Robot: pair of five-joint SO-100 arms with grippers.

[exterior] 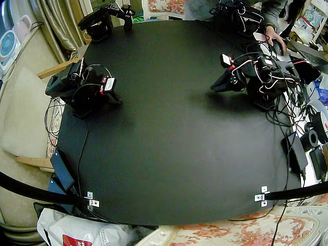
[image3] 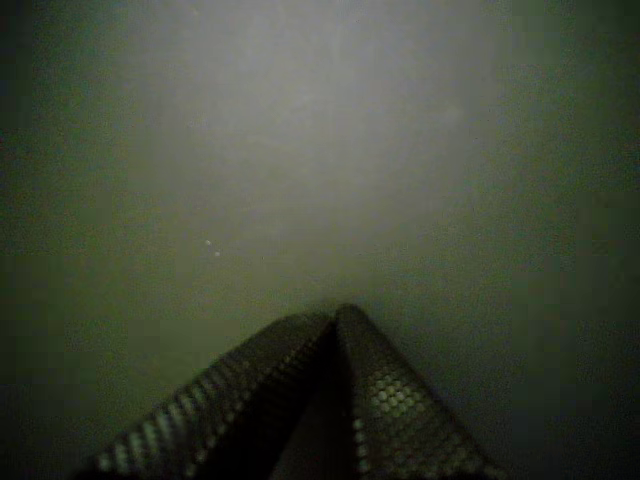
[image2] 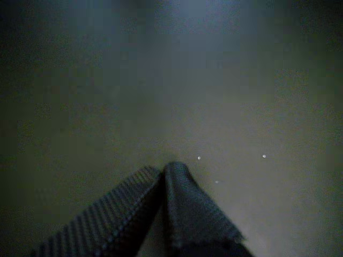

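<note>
Both black arms rest folded on the black table (exterior: 169, 138). The right gripper (exterior: 117, 100) lies low at the mat's one side, jaws together, nothing in them. The left gripper (exterior: 215, 88) points toward the table's middle from the other side, also shut and empty. In a wrist view the two textured fingers (image2: 166, 184) meet at their tips over bare dark mat. In another wrist view the fingertips (image3: 335, 325) likewise touch above plain mat. No loose object lies near either gripper.
Leader arms (exterior: 105, 20) stand at the far edge. A person's hand (exterior: 274, 41) rests near a laptop (exterior: 310, 54) at the far corner. Cables and adapters (exterior: 297, 151) crowd the edge beside the left arm. A chair (exterior: 25, 113) stands beside the right arm.
</note>
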